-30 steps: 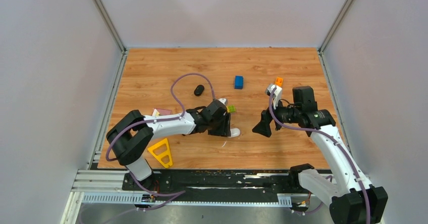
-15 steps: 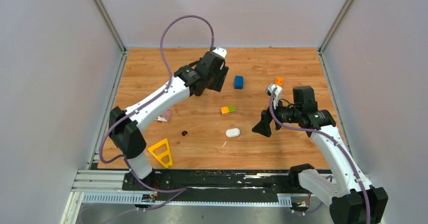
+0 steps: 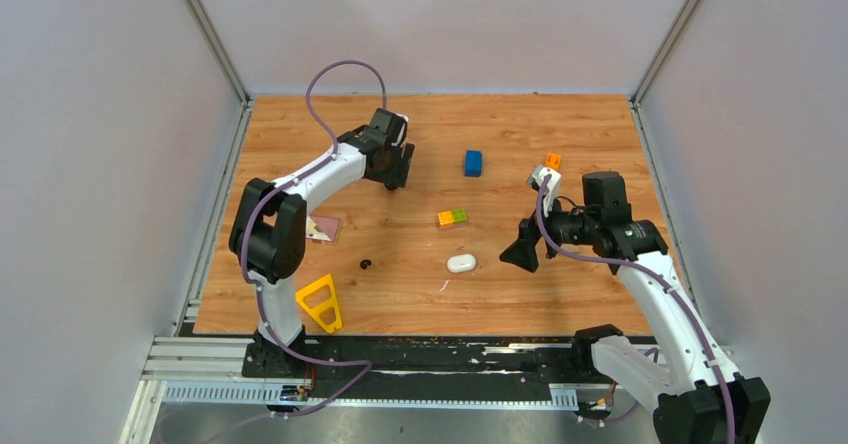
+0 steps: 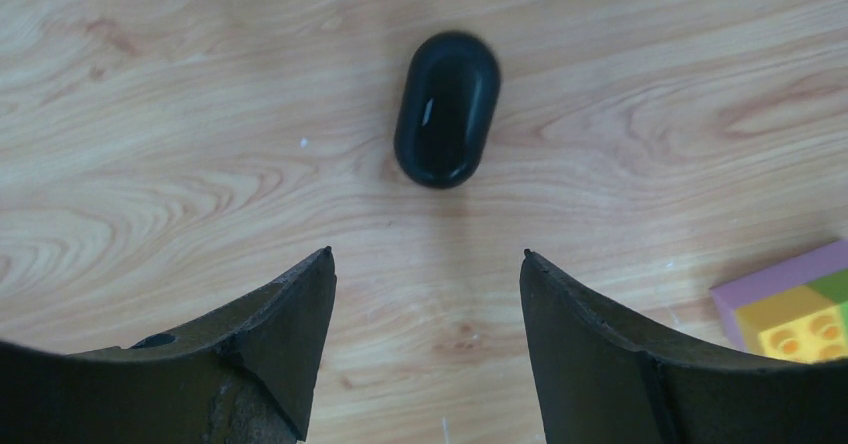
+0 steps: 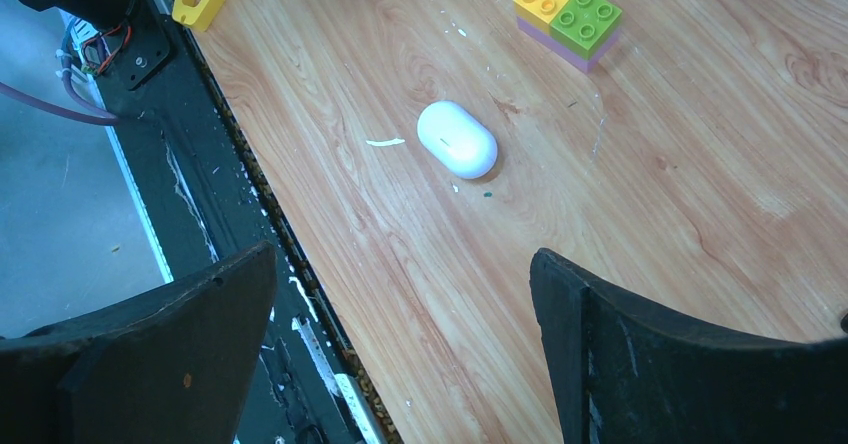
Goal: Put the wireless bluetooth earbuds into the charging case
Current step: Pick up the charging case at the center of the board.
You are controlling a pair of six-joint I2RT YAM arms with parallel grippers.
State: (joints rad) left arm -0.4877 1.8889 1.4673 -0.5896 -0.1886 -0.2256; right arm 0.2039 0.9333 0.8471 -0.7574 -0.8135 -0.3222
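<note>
Presently, the left claw [image 4: 425, 259] is shown part open and empty, the black charging case [image 4: 447, 109] just ahead of its tips, untouched; a black earbud [image 3: 365, 263] lies well behind. If gripped off-centre, the glossy case may be skidded away.

Cases: I count two, black case [image 4: 447, 109], white case [image 5: 457, 139].
Bricks: I count three, blue brick [image 3: 473, 162], orange brick [image 3: 553, 161], yellow-green brick [image 5: 567, 14].
Black bud [image 3: 366, 263]: one.
Triangle [image 3: 330, 321]: one, yellow.
Pink card [image 3: 325, 228]: one.
</note>
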